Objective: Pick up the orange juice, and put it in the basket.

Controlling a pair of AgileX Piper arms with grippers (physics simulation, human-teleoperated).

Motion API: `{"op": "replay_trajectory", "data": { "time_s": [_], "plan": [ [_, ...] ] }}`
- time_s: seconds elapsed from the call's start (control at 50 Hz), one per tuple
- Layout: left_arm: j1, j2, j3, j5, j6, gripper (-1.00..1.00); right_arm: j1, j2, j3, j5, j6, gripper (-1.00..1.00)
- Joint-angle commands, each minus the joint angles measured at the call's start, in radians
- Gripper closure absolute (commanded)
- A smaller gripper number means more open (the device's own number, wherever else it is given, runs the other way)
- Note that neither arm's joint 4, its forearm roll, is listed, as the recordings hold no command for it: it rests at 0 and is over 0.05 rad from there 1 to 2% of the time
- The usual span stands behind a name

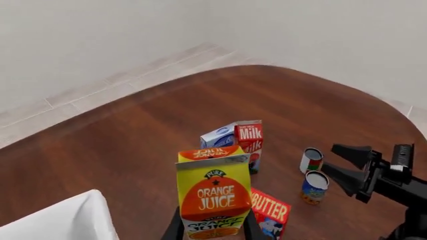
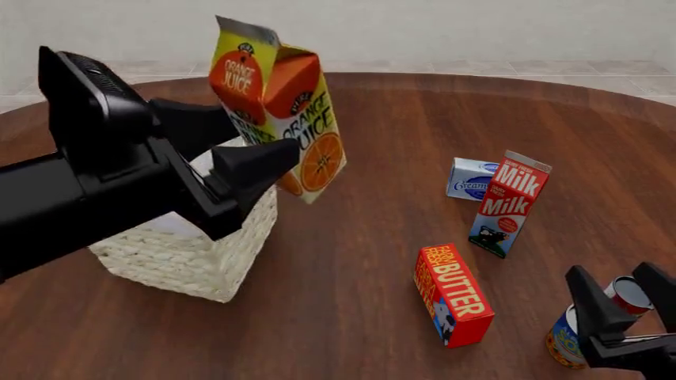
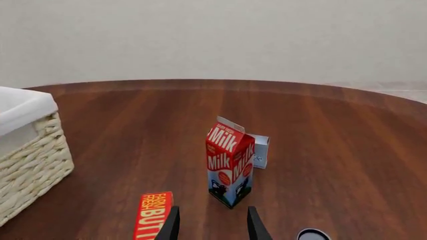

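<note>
Orange juice (image 2: 277,103) clamped in your left fingers (image 2: 253,162), raised and tilted over the basket (image 2: 185,257), your right fingers (image 2: 625,305) apart low near two cans (image 1: 313,175), seen fully only from your left wrist.

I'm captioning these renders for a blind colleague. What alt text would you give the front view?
The left gripper holds the orange juice carton in the air, tilted, beside the basket on a round wooden table. To the right stand a Milk carton, a small blue-and-white carton behind it, a Butter box lying down, and two cans by the open right gripper.
</note>
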Motion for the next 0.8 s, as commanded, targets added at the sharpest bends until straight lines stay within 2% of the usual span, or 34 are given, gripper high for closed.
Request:
{"op": "replay_trajectory", "data": {
  "time_s": [0.02,0.1,0.18,0.22,0.24,0.28,0.32,0.34,0.38,0.48,0.52,0.56,0.72,0.8],
  "plan": [
    [0.057,-0.054,-0.054,0.116,-0.002,1.00,0.001,-0.025,0.000,0.023,0.000,-1.00],
    [0.088,-0.064,-0.098,0.181,-0.011,1.00,0.000,-0.027,0.000,0.025,-0.019,-1.00],
    [0.116,-0.044,-0.092,0.206,-0.006,1.00,-0.001,-0.032,0.000,0.031,-0.014,-1.00],
    [0.132,-0.048,-0.092,0.210,-0.061,1.00,-0.002,-0.030,0.000,0.029,-0.013,-1.00],
    [0.132,-0.054,-0.091,0.210,-0.002,1.00,-0.002,-0.033,0.000,0.032,-0.014,-1.00],
    [0.153,-0.047,-0.097,0.221,0.010,1.00,-0.002,-0.034,0.000,0.034,-0.014,-1.00],
    [0.155,-0.045,-0.103,0.224,0.013,1.00,-0.003,-0.030,0.000,0.030,-0.013,-1.00],
    [0.168,-0.043,-0.115,0.233,-0.010,1.00,-0.003,-0.025,0.000,0.027,-0.014,-1.00],
    [0.168,-0.041,-0.143,0.258,0.011,1.00,-0.004,-0.037,0.000,0.037,-0.018,-1.00],
    [0.178,-0.040,-0.163,0.283,0.015,1.00,-0.006,-0.038,0.000,0.040,-0.025,-1.00],
    [0.185,-0.038,-0.166,0.293,-0.005,1.00,-0.004,-0.035,0.000,0.037,-0.027,-1.00],
    [0.208,-0.038,-0.155,0.297,0.020,1.00,-0.002,-0.035,0.000,0.037,-0.027,-1.00],
    [0.259,-0.052,-0.148,0.333,0.027,1.00,0.002,-0.053,0.000,0.060,-0.033,-1.00],
    [0.279,-0.050,-0.152,0.346,0.068,1.00,-0.001,-0.050,0.000,0.058,-0.034,-1.00]
  ]
}}
